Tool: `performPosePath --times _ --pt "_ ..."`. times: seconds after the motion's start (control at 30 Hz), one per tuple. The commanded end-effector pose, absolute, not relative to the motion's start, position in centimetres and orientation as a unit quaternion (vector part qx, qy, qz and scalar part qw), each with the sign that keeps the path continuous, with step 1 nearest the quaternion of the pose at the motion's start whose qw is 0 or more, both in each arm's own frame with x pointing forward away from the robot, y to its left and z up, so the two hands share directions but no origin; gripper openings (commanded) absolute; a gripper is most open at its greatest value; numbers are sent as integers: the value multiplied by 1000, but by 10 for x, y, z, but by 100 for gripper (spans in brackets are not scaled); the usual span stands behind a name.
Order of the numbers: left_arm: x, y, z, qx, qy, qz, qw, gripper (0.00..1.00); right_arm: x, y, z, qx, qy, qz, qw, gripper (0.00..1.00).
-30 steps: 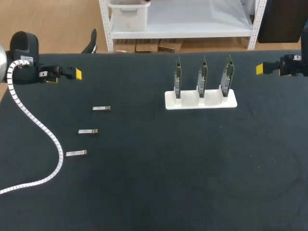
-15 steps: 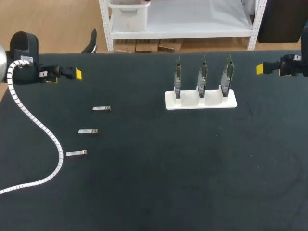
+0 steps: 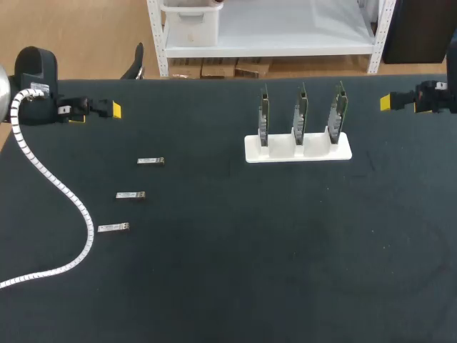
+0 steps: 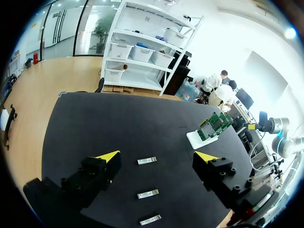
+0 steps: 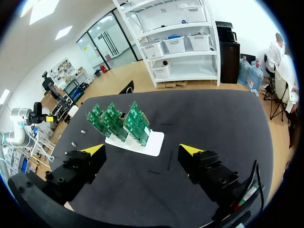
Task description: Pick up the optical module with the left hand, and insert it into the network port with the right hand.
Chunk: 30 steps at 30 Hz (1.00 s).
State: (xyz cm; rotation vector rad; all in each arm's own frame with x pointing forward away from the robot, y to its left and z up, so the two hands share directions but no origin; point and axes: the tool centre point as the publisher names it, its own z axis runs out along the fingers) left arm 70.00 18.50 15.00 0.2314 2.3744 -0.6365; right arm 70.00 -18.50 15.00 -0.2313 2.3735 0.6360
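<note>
Hovering at the far-left edge of the table (image 3: pixel 235 279), left gripper (image 4: pixel 157 155) gaped wide, empty | right gripper (image 5: pixel 142 148) far right, wide open, empty | three optical modules (image 3: pixel 131 195) lay on the table's left part | card stand (image 3: pixel 298 148) well apart from them

Silver modules (image 3: pixel 151 161) flat (three), network cards (image 3: pixel 300 114) upright

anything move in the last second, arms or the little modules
Nothing visibly changed. The left gripper and right gripper are open and empty at the table's far corners as before. The three optical modules lie in the same row, and the white card stand has not shifted.
</note>
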Motion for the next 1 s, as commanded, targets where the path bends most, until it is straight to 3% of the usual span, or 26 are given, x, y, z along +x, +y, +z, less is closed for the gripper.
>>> performPosePath --times 0.03,0.2,0.5,0.77,1.0 --pt "699 185 151 104 905 -232 341 100 700 -185 150 -88 908 243 330 100" --pt "704 189 148 164 908 -205 326 100 700 -185 150 -88 908 243 330 100" --pt "712 203 135 395 872 -119 263 100 700 -185 150 -88 908 243 330 100" --pt "708 214 132 550 794 -139 218 100 700 -185 150 -88 908 243 330 100" --pt "698 209 135 594 761 -156 211 100 700 -185 150 -88 908 243 330 100"
